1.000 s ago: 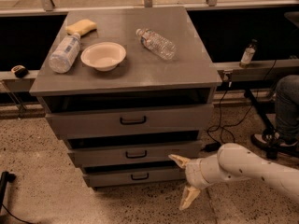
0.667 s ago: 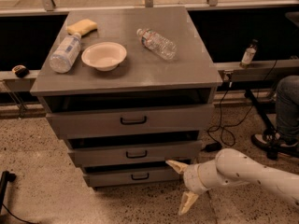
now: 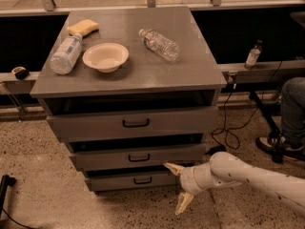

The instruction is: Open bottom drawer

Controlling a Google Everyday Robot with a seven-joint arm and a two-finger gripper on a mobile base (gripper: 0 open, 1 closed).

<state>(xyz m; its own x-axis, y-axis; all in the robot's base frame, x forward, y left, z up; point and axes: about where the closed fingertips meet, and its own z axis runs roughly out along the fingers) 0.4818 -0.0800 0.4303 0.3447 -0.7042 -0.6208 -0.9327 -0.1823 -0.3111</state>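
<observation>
The grey metal cabinet has three drawer fronts. The bottom drawer (image 3: 131,180) is the shallowest, with a small black loop handle (image 3: 142,180) at its centre, and stands slightly out. My gripper (image 3: 179,189) is on a white arm coming in from the lower right. It is open, its two cream fingers spread wide: one fingertip (image 3: 170,167) lies by the drawer's right end, the other (image 3: 183,205) hangs lower over the floor. The gripper is to the right of the handle and holds nothing.
The middle drawer (image 3: 138,156) and the top drawer (image 3: 133,123) sit above. On the cabinet top (image 3: 190,66) are a white bowl (image 3: 106,56), two plastic bottles (image 3: 159,44) (image 3: 64,55) and a yellow sponge (image 3: 82,26). A person's leg (image 3: 290,113) and cables are at right.
My gripper and arm have shifted a little to the left, closer to the right end of the bottom drawer. The drawers have not moved.
</observation>
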